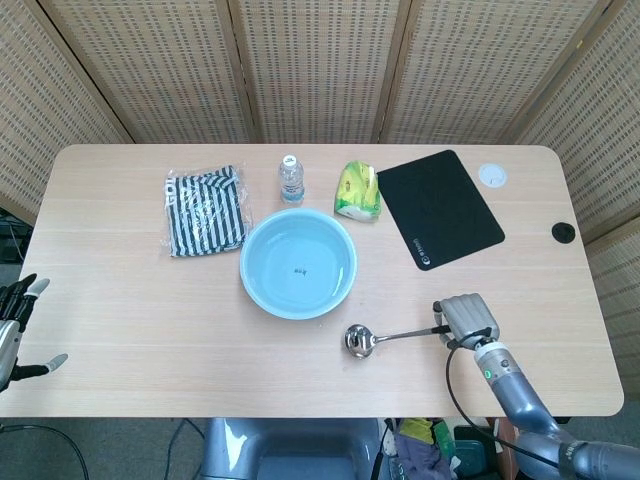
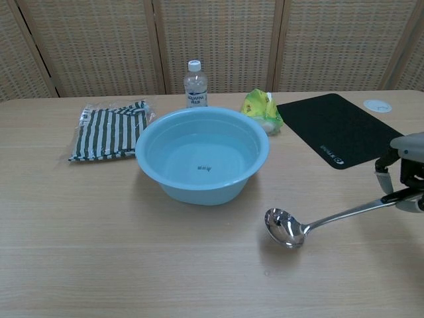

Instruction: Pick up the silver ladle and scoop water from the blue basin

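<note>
The right hand [image 1: 467, 317] gripped the ladle [image 2: 311, 225] by its handle end with closed fingers, its bowl hanging at the basin's [image 1: 298, 263] five o'clock, ready to dip, while the left hand [image 1: 14, 325] idled open off the worktop [image 1: 130, 320].

wall: woven folding screens [image 1: 320, 60] | furniture: light wood table [image 1: 130, 320]

Glossy metal ladle [image 2: 291, 228] (mirror-bright), smooth plastic basin [image 2: 202, 156], matt wood table [image 2: 99, 225].
</note>
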